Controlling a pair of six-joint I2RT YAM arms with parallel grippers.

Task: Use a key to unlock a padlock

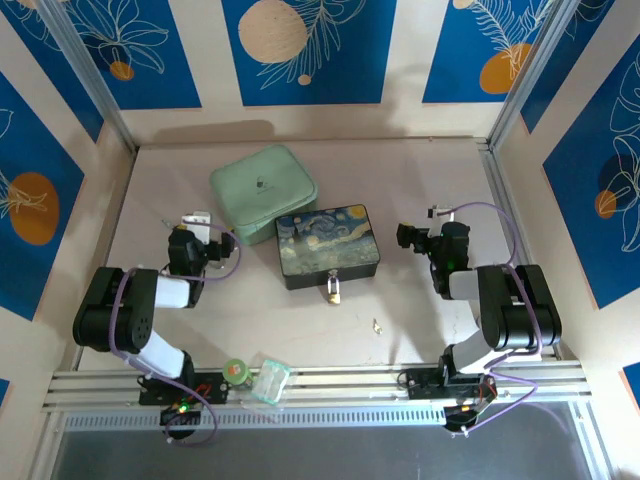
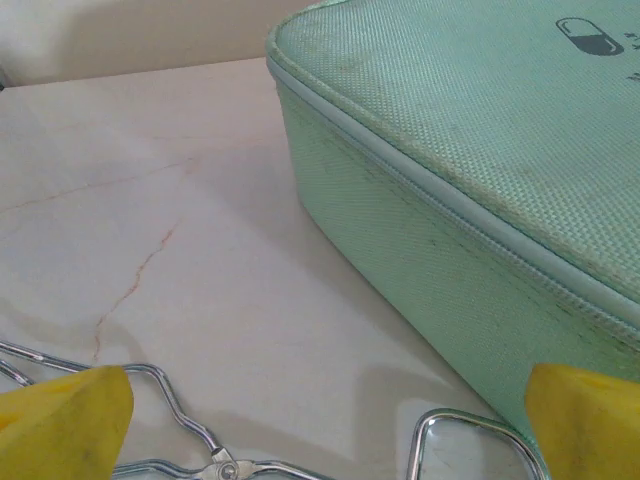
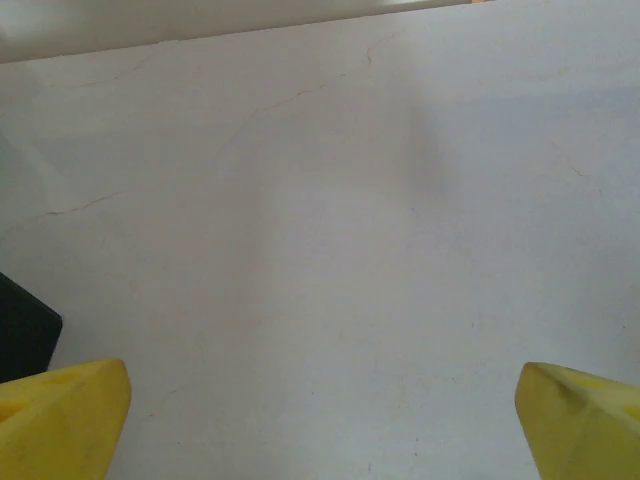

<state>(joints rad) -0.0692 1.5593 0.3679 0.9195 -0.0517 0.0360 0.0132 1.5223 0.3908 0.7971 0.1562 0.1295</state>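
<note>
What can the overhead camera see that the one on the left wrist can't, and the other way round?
Overhead adds the starry-patterned box, the small brass padlock at its front, the tiny key lying loose on the table, plus the whole left arm and right arm. The left wrist adds close detail: the woven fabric of the mint-green case, a pill logo on its lid, silver wire tongs lying beside it, and the left tool, its yellow fingertips spread wide. Shared: that case and the pale table.
</note>
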